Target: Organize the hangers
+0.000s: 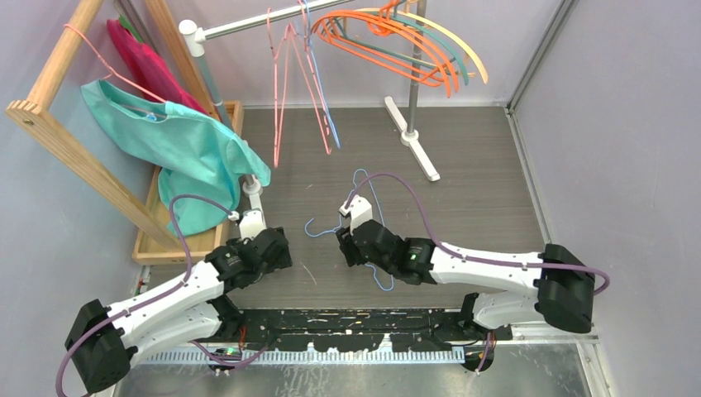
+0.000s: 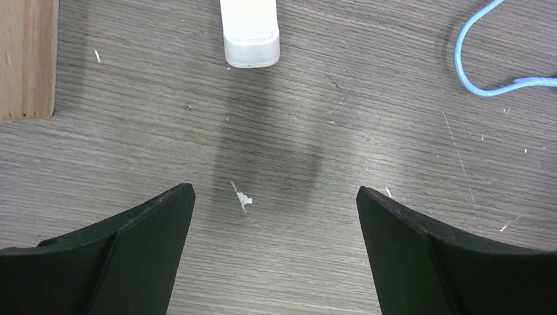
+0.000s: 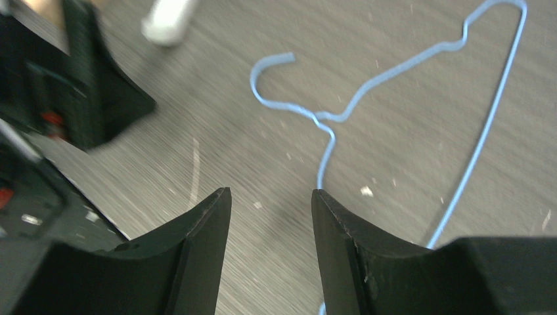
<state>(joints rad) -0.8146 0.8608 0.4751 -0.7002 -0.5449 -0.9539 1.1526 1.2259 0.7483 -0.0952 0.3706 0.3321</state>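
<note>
Right gripper [image 1: 343, 240] hangs low over the middle of the table [image 1: 488, 198], somewhat toward the near edge. Its jaws are partly apart, and in the wrist view I see bare tabletop between them and nothing gripped. The light-blue wire hanger [image 1: 322, 234] lies flat on the table under and around that gripper, hook pointing to the left edge and neck just off the right finger. I read this as a pickup lining up on the neck, since thin wire flat on a board gives little else to pinch. The left part of the right wrist view is blurred, so I cannot judge alignment finely. Left gripper [image 1: 281, 248] has its jaws spread wide and holds nothing. It sits over bare table near the white foot [image 2: 249, 39] of the rail stand, probably waiting clear of the work. The other hangers already hang on the silver rail [image 1: 248, 26] toward the far edge: pink wire ones [image 1: 285, 91], with a light-blue one among them, then orange [image 1: 388, 45], teal and cream plastic ones bunched further right. By my judgement the one on the table is the only one left to hang. A teal shirt [image 1: 165, 136] on its own pink hanger hangs from a slanted wooden frame [image 1: 58, 132] at the left edge, with a wooden tray [image 2: 26, 59] below it. The surface is grey wood-grain, scuffed, with pale scratches and specks. Plain pale walls enclose the far and side edges.
</note>
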